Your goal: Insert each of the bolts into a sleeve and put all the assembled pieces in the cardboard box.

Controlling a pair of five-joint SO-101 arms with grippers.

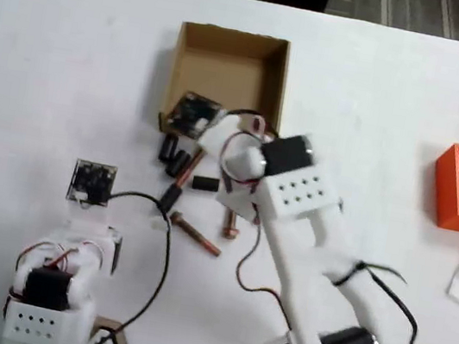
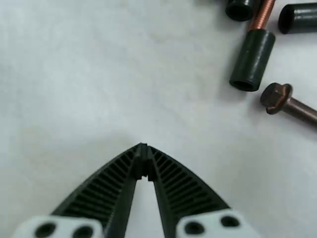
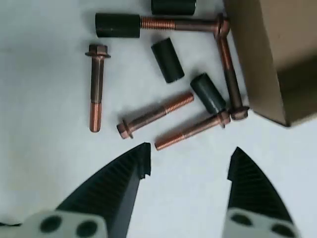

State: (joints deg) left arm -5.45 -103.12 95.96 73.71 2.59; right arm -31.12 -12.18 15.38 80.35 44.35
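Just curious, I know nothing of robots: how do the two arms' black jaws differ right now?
The left gripper has its black ribbed jaws shut, tips touching; the right gripper has them wide apart. The left faces bare white table; the right faces loose copper-coloured bolts. Both hold nothing.

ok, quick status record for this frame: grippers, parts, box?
left gripper: fingers shut, empty, over bare table
right gripper: fingers open, empty, by the loose bolts
assembled: one bolt in a sleeve, lying on the table
unassembled: four bolts, three loose sleeves, near the box corner
cardboard box: no pieces seen inside
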